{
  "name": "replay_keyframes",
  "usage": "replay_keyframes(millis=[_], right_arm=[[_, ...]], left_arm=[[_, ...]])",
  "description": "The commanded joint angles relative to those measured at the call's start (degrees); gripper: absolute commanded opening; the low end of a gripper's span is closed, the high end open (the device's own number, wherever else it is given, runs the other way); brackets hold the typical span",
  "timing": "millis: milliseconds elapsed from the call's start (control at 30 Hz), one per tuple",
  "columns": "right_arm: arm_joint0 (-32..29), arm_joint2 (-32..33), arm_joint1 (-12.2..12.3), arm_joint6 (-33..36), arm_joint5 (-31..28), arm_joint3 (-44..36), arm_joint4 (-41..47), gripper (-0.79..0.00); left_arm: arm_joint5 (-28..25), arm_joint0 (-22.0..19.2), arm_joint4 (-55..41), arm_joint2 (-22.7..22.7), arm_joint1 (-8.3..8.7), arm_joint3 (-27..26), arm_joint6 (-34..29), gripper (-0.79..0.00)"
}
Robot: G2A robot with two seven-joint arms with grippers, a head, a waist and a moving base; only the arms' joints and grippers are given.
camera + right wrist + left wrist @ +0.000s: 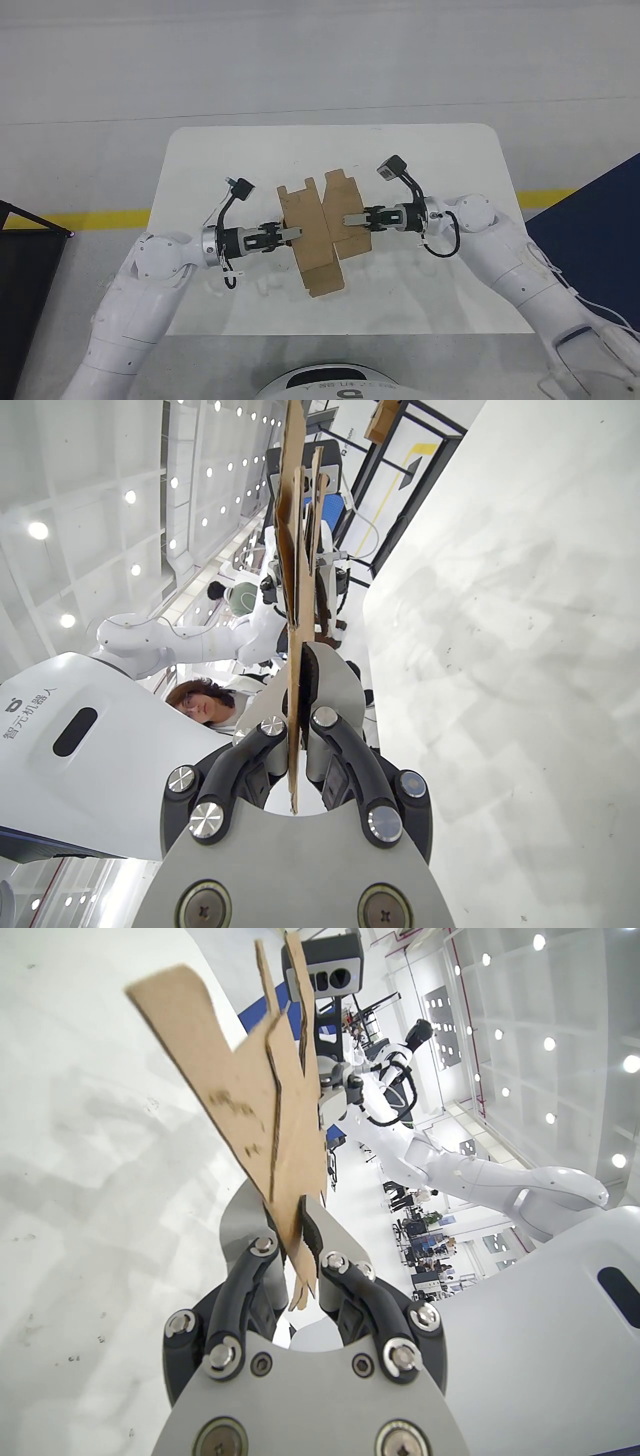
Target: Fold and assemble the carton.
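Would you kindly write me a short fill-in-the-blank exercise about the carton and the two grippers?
1. The carton is made of brown ____.
2. The left gripper is opening while the right gripper clamps one ____ of it.
3. The table beneath it is coloured ____.
Missing words: cardboard; edge; white.

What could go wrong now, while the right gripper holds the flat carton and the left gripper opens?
The left gripper is opening and the right gripper pinches only an edge of the carton, so it may slip out of that grip. If they push toward each other unevenly, the flat cardboard might buckle away from its creases or tear between the flaps.
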Motion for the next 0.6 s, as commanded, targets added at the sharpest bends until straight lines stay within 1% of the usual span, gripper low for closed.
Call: replay_keyframes(millis=[0,200,367,433,567], right_arm=[[-0.2,0.7,0.2,-0.9,-0.9,-0.5,0.8,-0.785],[-1.9,6.2,2.4,-4.4,-4.4,-4.3,1.5,-0.785],[-3.1,11.3,4.3,-6.7,-6.7,-7.3,-0.7,-0.785],[-3.3,11.5,4.4,-6.9,-6.9,-7.5,-0.9,-0.785],[-3.3,11.5,4.4,-6.9,-6.9,-7.5,-0.9,-0.785]], left_arm=[[-1.1,0.3,-0.2,-1.8,0.3,0.2,0.5,0.0],[-3.4,2.0,-2.5,-10.1,1.56,3.5,2.0,0.0],[-4.5,3.6,-3.9,-16.1,2.44,4.9,2.9,0.0],[-4.5,4.1,-3.7,-17.1,2.58,4.9,3.6,0.0],[-4.5,4.1,-3.7,-17.1,2.58,4.9,3.6,0.0]])
